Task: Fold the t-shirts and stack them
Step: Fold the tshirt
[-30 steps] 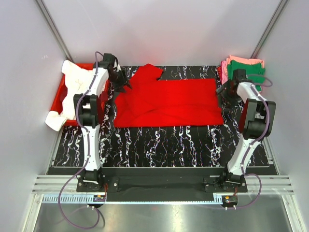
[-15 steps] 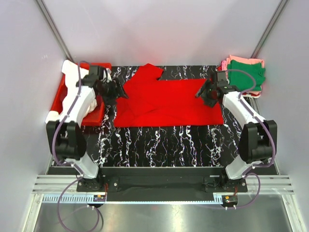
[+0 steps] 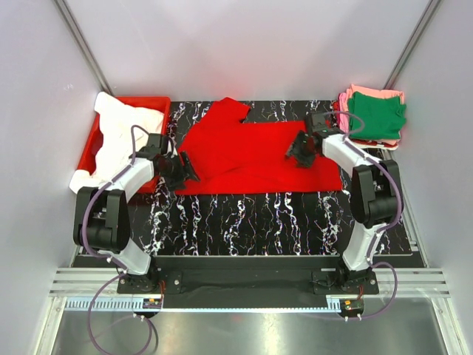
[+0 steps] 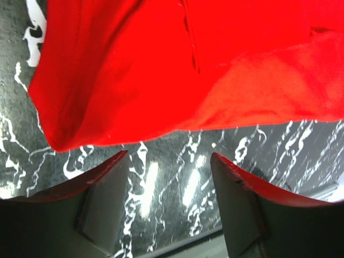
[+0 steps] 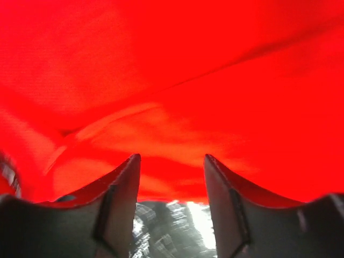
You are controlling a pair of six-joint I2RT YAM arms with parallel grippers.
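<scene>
A bright red t-shirt (image 3: 251, 155) lies spread flat on the black marbled table (image 3: 259, 222), with one sleeve pointing to the far side. My left gripper (image 3: 185, 168) is open and empty, low at the shirt's near left corner. In the left wrist view, bare table lies between its fingers (image 4: 107, 188), and the red cloth (image 4: 161, 64) lies just beyond them. My right gripper (image 3: 299, 148) is open and empty over the shirt's right part. In the right wrist view, red cloth (image 5: 172, 80) fills the space ahead of the gripper (image 5: 171, 157).
A folded green shirt (image 3: 378, 117) lies on a pink one (image 3: 369, 92) at the far right corner. A red plastic bin (image 3: 155, 101) at the far left holds a white shirt (image 3: 122, 133) that hangs over its rim. Grey walls enclose the table.
The left gripper has come from the shirt's far left sleeve area to its near left corner. The right gripper has moved left from the table's right edge onto the shirt.
</scene>
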